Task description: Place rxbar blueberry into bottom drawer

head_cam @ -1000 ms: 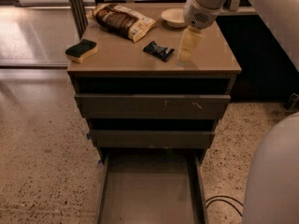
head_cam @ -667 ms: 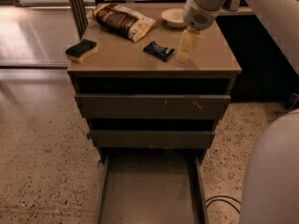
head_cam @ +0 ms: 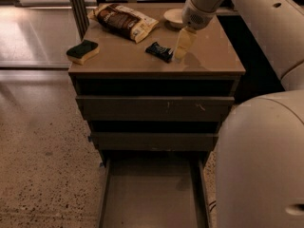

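The rxbar blueberry (head_cam: 159, 51), a small dark navy wrapper with white print, lies flat on the cabinet top (head_cam: 123, 61) right of centre. My gripper (head_cam: 183, 46) hangs down from the upper right, its cream fingers still well above the cabinet top just right of the bar, close beside it. The bottom drawer (head_cam: 152, 198) is pulled out toward the camera, a wide shallow tray with a bare floor.
A brown-and-cream snack bag (head_cam: 124, 20) lies at the back of the top. A green-and-yellow sponge (head_cam: 82, 51) sits at the left edge. A small white dish (head_cam: 173, 17) stands behind the gripper. The two upper drawers (head_cam: 154, 108) stand slightly out. My arm's white body (head_cam: 261, 160) fills the right side.
The gripper has come a little lower and leftward, closer to the bar. The bar and other objects have not moved.
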Action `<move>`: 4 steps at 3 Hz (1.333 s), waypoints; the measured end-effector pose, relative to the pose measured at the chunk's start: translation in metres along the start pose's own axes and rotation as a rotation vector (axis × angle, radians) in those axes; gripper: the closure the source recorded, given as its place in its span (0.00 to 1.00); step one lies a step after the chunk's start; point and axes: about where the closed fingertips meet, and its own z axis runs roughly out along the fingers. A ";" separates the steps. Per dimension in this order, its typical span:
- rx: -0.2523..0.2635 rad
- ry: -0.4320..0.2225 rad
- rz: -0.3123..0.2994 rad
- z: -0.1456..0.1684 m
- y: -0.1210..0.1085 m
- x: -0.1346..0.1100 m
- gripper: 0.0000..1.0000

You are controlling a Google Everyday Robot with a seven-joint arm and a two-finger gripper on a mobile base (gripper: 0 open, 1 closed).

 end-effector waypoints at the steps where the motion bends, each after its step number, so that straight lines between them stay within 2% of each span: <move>1: -0.006 -0.007 0.034 0.017 -0.013 -0.003 0.00; 3: -0.057 -0.020 0.125 0.066 -0.031 -0.007 0.00; 4: -0.075 -0.021 0.143 0.084 -0.034 -0.013 0.00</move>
